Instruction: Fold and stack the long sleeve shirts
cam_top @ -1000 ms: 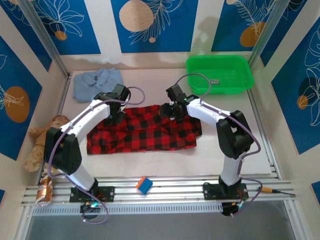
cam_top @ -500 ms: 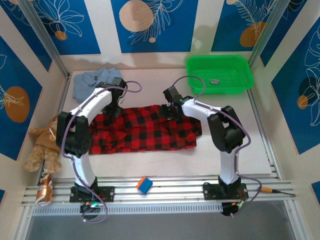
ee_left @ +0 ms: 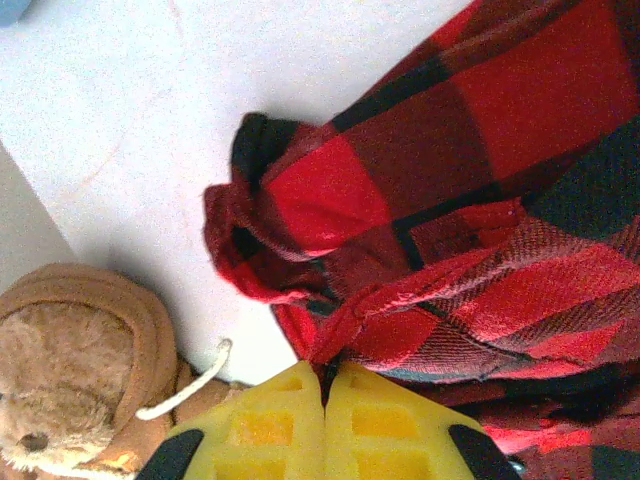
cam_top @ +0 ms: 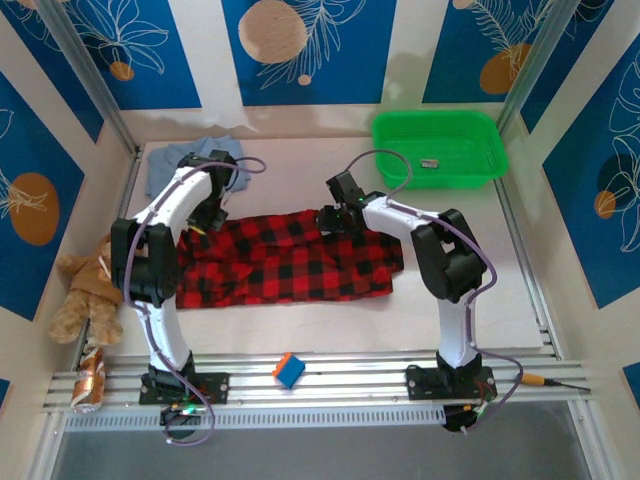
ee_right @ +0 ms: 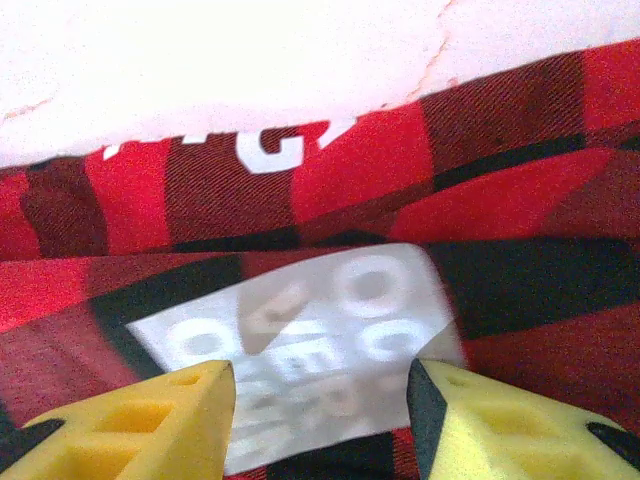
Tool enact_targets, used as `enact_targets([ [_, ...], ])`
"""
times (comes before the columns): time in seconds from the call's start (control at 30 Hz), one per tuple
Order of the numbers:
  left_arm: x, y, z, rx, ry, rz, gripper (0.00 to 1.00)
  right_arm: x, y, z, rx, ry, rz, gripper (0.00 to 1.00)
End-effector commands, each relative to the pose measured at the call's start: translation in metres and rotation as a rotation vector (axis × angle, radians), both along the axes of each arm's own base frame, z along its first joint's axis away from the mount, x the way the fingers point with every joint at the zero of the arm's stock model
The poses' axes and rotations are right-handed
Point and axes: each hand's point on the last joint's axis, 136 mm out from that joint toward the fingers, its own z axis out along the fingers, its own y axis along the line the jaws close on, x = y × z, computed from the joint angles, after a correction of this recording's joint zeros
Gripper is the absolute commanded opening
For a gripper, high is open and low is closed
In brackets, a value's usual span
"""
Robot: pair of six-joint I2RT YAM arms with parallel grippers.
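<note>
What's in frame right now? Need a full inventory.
flannel shirt: one, red-and-black checked, spread mid-table
collared shirt: one, light blue, far-left corner
bin: one, green, far right
small item: one, dark, inside the bin; too small to identify
teddy bear: one, brown, beside the table's left edge
can: one, copper-coloured, near-left by the rail
cube: one, blue and orange, on the near rail
table: one, white
left end effector: one, yellow fingers, shut on the flannel shirt at its left end
right end effector: one, yellow fingers, open over the flannel shirt's white label
</note>
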Motion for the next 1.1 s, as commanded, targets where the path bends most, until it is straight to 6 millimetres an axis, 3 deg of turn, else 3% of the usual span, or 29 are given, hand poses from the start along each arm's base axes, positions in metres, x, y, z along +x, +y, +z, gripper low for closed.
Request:
enact_targets([
  [0.0,-0.005,0.016,-0.002,0.033,0.051,0.031,0.00,0.002,-0.001,-0.012,0.013,0.021,-0.019,0.50],
  [0.33,-0.004,0.014,-0.021,0.029,0.100,0.030,0.00,-0.001,-0.006,-0.025,0.001,0.056,-0.040,0.48],
  [0.47,-0.003,0.024,-0.022,0.089,0.092,0.036,0.02,-0.005,-0.010,-0.030,-0.006,0.075,-0.051,0.47],
  [0.53,0.001,0.032,-0.021,0.133,0.077,0.048,0.13,-0.009,-0.012,-0.032,-0.006,0.086,-0.054,0.46],
  [0.6,0.006,0.043,-0.018,0.186,0.068,0.069,0.48,-0.013,-0.013,-0.033,-0.005,0.092,-0.056,0.46],
  [0.63,0.009,0.049,-0.014,0.219,0.054,0.082,0.58,-0.015,-0.013,-0.032,-0.004,0.095,-0.055,0.46],
  [0.77,0.020,0.054,0.019,0.248,-0.055,0.133,0.73,-0.022,-0.017,-0.020,0.009,0.081,-0.057,0.47],
  [0.87,0.026,0.032,0.059,0.124,-0.209,0.168,0.78,-0.026,-0.019,0.007,0.017,0.042,-0.049,0.50],
  [1.0,0.022,-0.048,0.084,-0.245,-0.355,0.096,0.86,-0.040,-0.033,0.046,-0.012,-0.011,-0.027,0.54],
  [1.07,0.013,-0.099,0.071,-0.461,-0.337,0.009,0.83,-0.051,-0.046,0.054,-0.036,0.005,-0.059,0.54],
])
